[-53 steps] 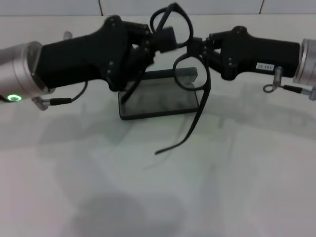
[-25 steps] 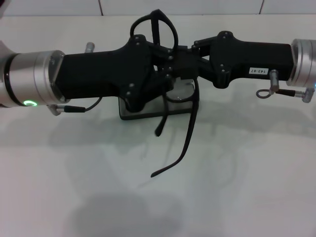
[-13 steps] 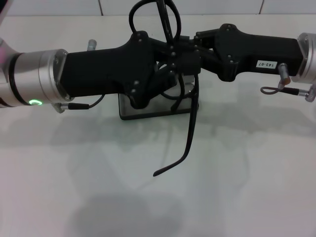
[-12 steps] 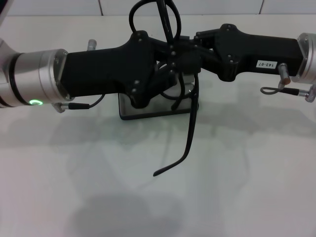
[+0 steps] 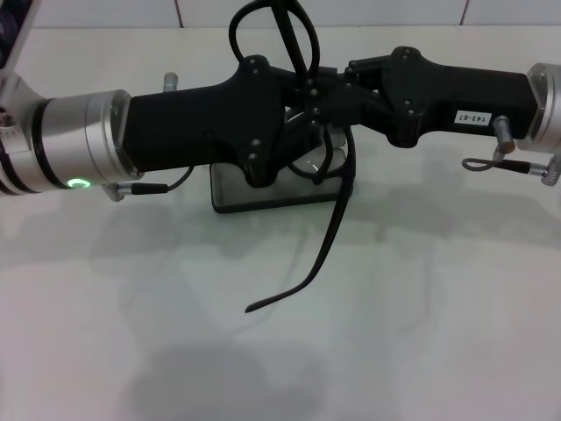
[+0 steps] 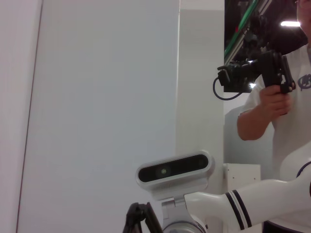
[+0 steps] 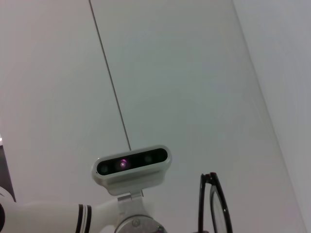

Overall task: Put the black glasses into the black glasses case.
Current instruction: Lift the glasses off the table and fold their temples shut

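Note:
The black glasses (image 5: 330, 226) are held up in the air between my two grippers, lenses upright. One temple arm hangs down toward the table and the upper lens rim stands above the arms. My left gripper (image 5: 302, 105) reaches in from the left and is shut on the frame. From the right, my right gripper (image 5: 329, 92) is shut on the frame too. The black glasses case (image 5: 254, 197) lies open on the table right below them, mostly hidden by the left arm. In the right wrist view the glasses (image 7: 202, 204) show edge-on.
The white table (image 5: 394, 333) stretches toward me in front of the case. A tiled wall runs along the back. Each wrist view looks at the other arm's wrist camera (image 7: 131, 162). A person (image 6: 272, 97) stands behind the right arm.
The left arm has pushed further right across the case. The hanging temple arm's tip has swung left.

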{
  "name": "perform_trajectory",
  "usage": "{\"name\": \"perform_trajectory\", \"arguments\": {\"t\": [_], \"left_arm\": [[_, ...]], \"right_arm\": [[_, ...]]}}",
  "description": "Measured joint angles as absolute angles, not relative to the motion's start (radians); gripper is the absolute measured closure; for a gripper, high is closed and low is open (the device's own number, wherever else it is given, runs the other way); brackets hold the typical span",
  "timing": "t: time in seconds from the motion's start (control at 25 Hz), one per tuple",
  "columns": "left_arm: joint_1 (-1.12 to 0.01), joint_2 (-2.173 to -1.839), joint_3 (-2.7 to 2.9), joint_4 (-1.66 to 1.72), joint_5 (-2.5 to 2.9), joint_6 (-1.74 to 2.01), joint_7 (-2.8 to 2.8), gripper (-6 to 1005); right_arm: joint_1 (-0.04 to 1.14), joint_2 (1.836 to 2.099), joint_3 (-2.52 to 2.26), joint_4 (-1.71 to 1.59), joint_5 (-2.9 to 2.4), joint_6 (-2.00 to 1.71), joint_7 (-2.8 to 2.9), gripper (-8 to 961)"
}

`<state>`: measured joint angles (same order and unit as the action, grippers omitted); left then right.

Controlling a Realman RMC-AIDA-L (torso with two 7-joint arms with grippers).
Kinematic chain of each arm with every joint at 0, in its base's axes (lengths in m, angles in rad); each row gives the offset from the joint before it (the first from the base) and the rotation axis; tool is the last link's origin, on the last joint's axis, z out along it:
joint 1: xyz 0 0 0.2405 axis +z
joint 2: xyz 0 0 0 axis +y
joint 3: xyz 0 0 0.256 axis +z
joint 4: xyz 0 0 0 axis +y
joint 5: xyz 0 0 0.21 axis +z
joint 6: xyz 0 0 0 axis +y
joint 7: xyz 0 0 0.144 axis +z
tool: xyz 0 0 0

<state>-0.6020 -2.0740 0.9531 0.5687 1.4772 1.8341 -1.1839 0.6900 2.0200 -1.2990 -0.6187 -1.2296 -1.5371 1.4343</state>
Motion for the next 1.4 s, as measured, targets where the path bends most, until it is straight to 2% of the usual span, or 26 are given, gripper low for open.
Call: {"name": "perform_trajectory", "arguments": {"t": [0.24, 0.52, 0.8, 1.4], "left_arm": [[-0.602, -2.068, 0.951, 0.575, 1.472, 1.851, -1.210, 993], [-0.571, -2.044, 0.947, 0.658, 1.452, 1.886, -1.305, 992], [-0.522, -1.993, 0.955, 0.694, 1.479, 1.926, -1.355, 992], [-0.486, -2.018, 0.951, 0.568, 1.673, 1.856, -1.224, 990]], "right_arm": [[0.674, 2.020, -1.290, -0.618, -1.229, -1.511, 1.430, 905], [0.669, 2.018, -1.289, -0.618, -1.234, -1.440, 1.407, 905], [0.677, 2.019, -1.287, -0.637, -1.229, -1.315, 1.339, 905], [0.677, 2.023, -1.286, -0.688, -1.146, -1.174, 1.198, 904]]}}
